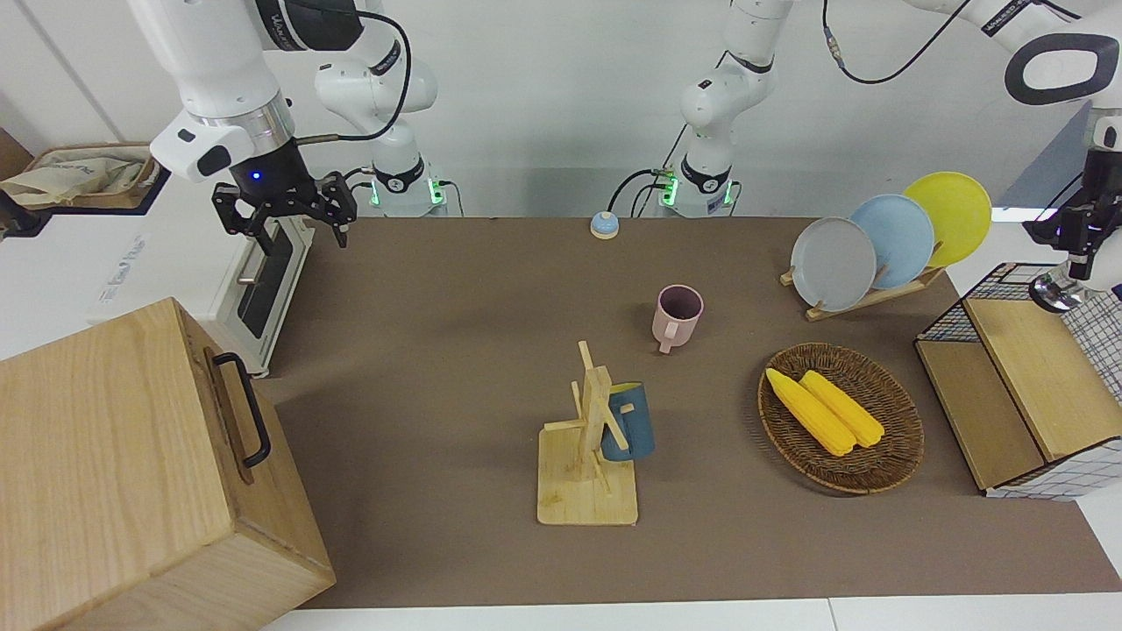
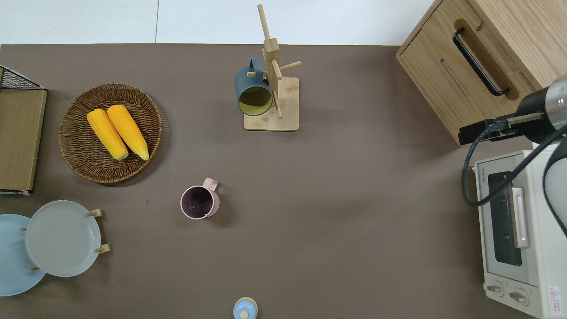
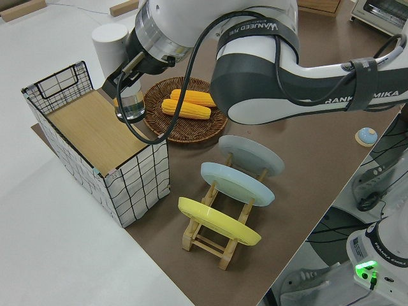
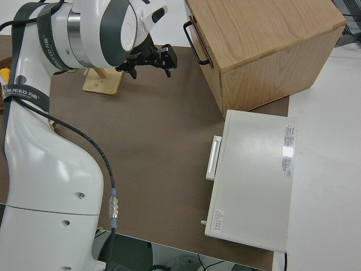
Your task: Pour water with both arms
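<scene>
Right gripper (image 1: 282, 219) hangs by the toaster oven (image 2: 509, 230) at its own end of the table, jaws spread wide, nothing in them. Left gripper (image 1: 1071, 254) is over the wire basket (image 3: 137, 185) at the opposite end with a clear glass-like cylinder (image 3: 131, 107) at its tip; can't tell if the jaws are clamped on it. On the mat, nearest the robots a blue bell (image 2: 245, 309), then the plate rack (image 1: 863, 298), pink mug (image 2: 199, 202), corn basket (image 2: 71, 146), and farthest the mug tree (image 2: 274, 104) with a blue mug (image 2: 252, 91) hung on it.
</scene>
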